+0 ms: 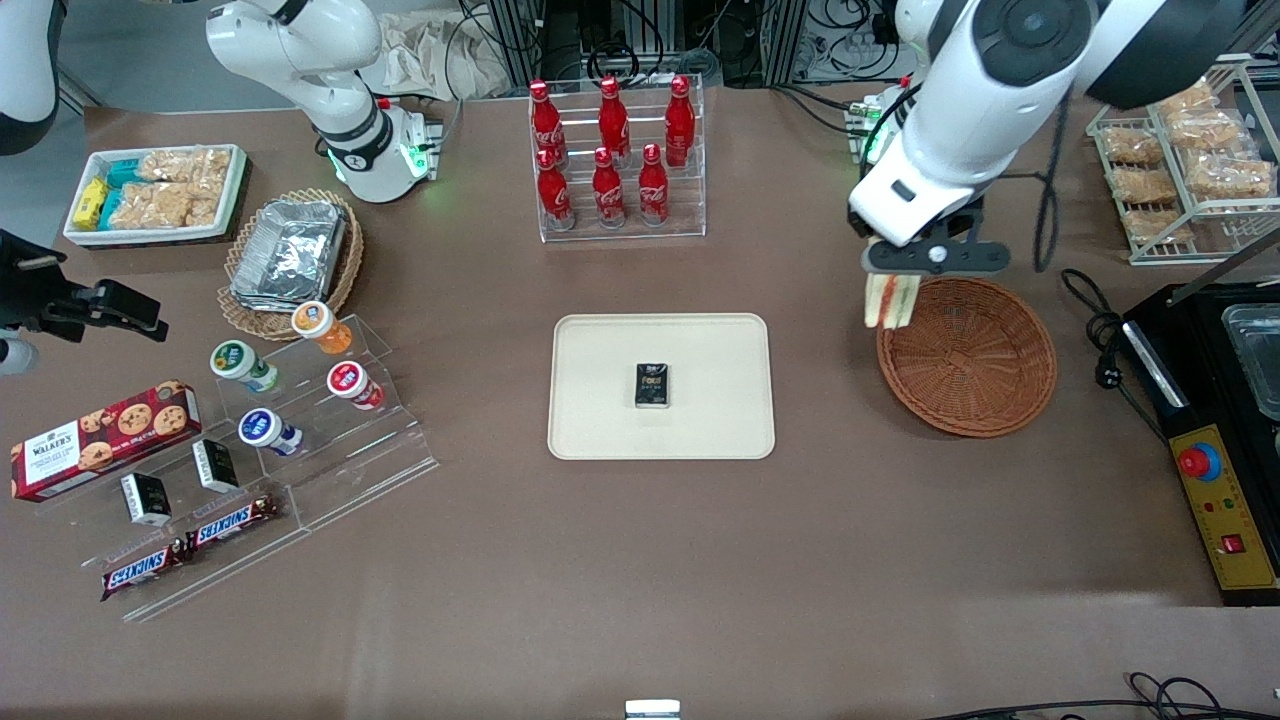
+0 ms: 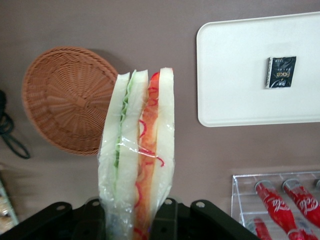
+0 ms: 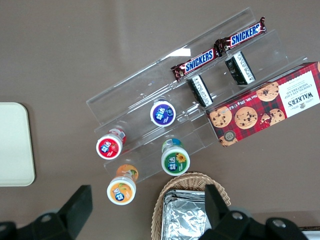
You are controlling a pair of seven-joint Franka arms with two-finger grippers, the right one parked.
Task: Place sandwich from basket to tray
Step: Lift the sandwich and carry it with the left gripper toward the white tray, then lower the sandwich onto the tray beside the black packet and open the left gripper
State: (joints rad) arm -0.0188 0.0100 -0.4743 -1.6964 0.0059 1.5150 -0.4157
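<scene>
My left gripper point(image 1: 889, 278) hangs in the air above the rim of the round reddish-brown basket point(image 1: 968, 357), at the edge that faces the tray, and is shut on the plastic-wrapped sandwich point(image 1: 889, 298). The sandwich point(image 2: 138, 150) hangs downward from the fingers, with white bread, green filling and orange-red filling showing. Nothing lies in the basket point(image 2: 67, 97). The cream-beige tray point(image 1: 662, 386) sits flat in the middle of the table, toward the parked arm's end from the basket, and carries a small black packet point(image 1: 653, 386). The tray point(image 2: 235, 70) and its packet point(image 2: 280, 72) also show in the wrist view.
A clear rack of red cola bottles point(image 1: 612, 150) stands farther from the front camera than the tray. A wire rack of bagged snacks point(image 1: 1180, 150) and a black machine point(image 1: 1215, 400) with a cable point(image 1: 1100, 330) lie at the working arm's end. Snack displays point(image 1: 250, 420) fill the parked arm's end.
</scene>
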